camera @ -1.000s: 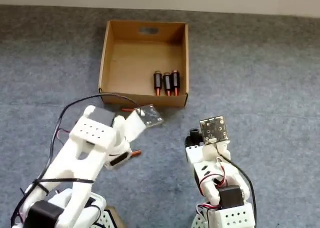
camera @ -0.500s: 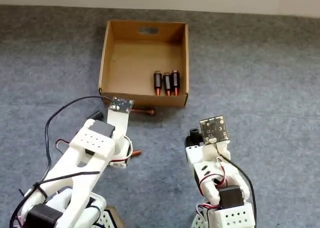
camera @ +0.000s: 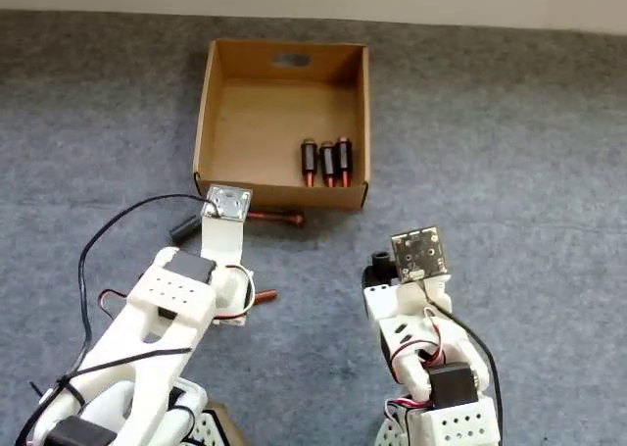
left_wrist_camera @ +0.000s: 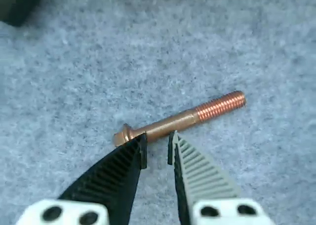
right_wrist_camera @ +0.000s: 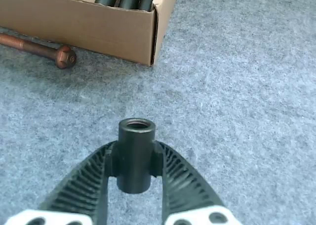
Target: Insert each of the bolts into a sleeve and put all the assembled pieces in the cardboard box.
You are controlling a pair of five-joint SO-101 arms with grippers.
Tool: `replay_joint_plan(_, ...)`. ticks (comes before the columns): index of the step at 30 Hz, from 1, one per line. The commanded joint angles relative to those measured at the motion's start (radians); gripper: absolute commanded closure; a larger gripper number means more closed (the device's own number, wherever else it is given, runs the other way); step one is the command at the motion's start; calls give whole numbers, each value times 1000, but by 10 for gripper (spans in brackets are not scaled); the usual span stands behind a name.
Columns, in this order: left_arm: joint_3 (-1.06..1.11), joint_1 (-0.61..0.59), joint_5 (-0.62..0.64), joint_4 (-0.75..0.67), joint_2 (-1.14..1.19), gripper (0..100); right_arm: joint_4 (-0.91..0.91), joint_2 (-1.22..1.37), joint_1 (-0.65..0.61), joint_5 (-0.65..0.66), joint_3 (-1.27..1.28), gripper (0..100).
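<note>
Left gripper (left_wrist_camera: 157,148) jaws narrowly parted, tips at copper bolt (left_wrist_camera: 180,119) on carpet (left_wrist_camera: 247,47). Right gripper (right_wrist_camera: 134,160) clamps black sleeve (right_wrist_camera: 136,136), near cardboard box (right_wrist_camera: 98,27).

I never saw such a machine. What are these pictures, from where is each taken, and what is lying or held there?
Two white robot arms stand at a grey table; each ends in a two-finger gripper. One picture looks down from above; the other two come from cameras on the wrists. The left gripper hangs slightly open at a copper bolt on the table. The right gripper clamps a black sleeve upright. The cardboard box holds three assembled pieces; seen from above, two bolts and a loose sleeve lie outside it.
</note>
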Motion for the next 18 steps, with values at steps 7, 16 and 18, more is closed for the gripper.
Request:
replay_joint_plan(7, 5, 16, 14, -166, -2, 905, 2, -19, 10, 0, 38, 992)
replay_joint_plan(16, -127, -24, 173, -34, -10, 838, 2, -19, 10, 0, 38, 992)
replay_joint_plan(18, -177, -22, 173, 77, -10, 839, 2, -19, 10, 0, 38, 992)
